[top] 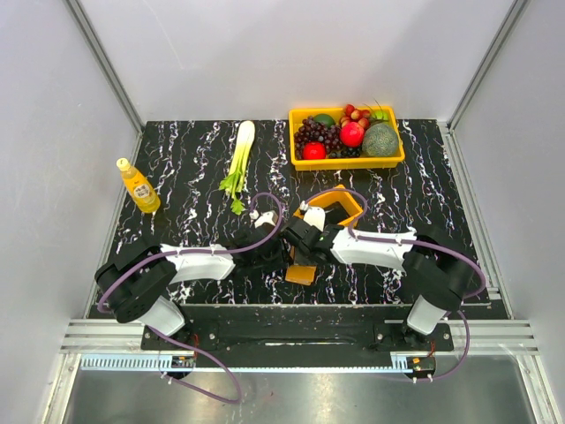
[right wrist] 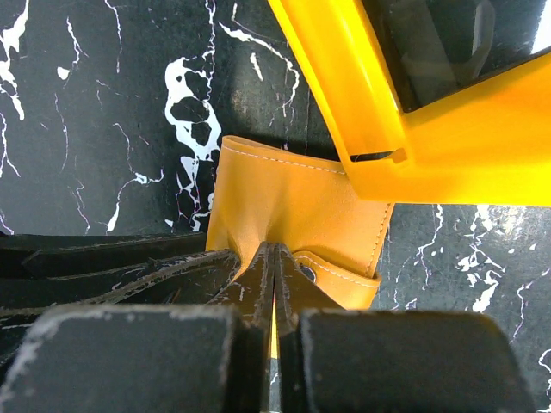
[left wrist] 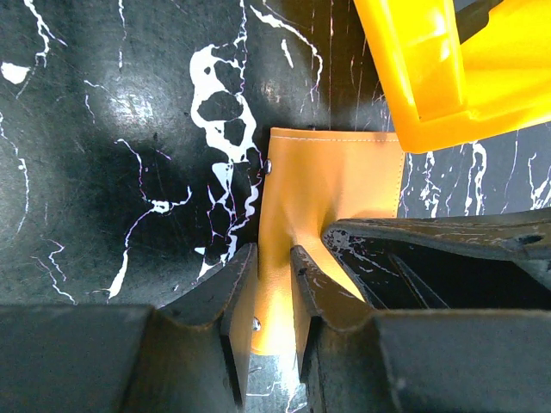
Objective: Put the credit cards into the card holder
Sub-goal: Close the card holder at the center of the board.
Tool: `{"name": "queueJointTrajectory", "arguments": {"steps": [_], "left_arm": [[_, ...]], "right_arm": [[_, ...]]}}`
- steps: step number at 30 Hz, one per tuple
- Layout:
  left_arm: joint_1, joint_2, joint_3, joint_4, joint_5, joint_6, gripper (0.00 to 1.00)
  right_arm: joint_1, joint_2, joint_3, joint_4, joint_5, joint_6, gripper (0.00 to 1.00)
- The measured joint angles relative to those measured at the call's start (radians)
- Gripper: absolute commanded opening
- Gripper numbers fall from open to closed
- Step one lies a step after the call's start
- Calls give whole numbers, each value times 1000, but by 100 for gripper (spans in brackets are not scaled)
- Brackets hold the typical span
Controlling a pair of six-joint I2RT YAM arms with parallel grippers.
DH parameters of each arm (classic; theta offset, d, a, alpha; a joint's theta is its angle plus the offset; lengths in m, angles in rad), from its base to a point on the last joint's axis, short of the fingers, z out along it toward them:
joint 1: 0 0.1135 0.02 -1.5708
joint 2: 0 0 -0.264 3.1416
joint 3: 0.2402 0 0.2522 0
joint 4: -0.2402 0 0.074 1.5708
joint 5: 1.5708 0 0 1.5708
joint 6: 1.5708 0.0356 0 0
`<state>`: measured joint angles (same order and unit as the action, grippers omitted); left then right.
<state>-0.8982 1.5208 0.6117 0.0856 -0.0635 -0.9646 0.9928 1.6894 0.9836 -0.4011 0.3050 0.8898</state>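
Observation:
The orange card holder [top: 301,274] lies on the black marble table between both grippers; it also shows in the left wrist view [left wrist: 336,181] and the right wrist view [right wrist: 284,198]. My right gripper [right wrist: 273,249] is shut, its fingertips resting on the holder. My left gripper [left wrist: 274,254] has a narrow gap between its fingers and straddles the holder's left edge near a snap stud. In the top view the two grippers [top: 269,250] [top: 302,240] meet over the holder. No credit cards show clearly; the arms hide much of the holder.
A small orange raised-wall tray [top: 353,199] stands just behind the holder, close to both grippers [left wrist: 430,69] [right wrist: 344,86]. A yellow fruit basket [top: 346,162] stands at the back, celery [top: 240,150] at back centre-left, a yellow bottle [top: 139,185] at the left.

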Motion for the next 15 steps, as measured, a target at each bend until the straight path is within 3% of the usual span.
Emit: {"name": "queueJointTrajectory", "arguments": {"steps": [7, 9, 15], "left_arm": [[0, 0, 0, 1, 0, -1, 25], [0, 0, 0, 1, 0, -1, 25], [-6, 6, 0, 14, 14, -3, 25]], "right_arm": [[0, -15, -19, 19, 6, 9, 0], [0, -19, -24, 24, 6, 8, 14], [0, -75, -74, 57, -19, -12, 36]]}}
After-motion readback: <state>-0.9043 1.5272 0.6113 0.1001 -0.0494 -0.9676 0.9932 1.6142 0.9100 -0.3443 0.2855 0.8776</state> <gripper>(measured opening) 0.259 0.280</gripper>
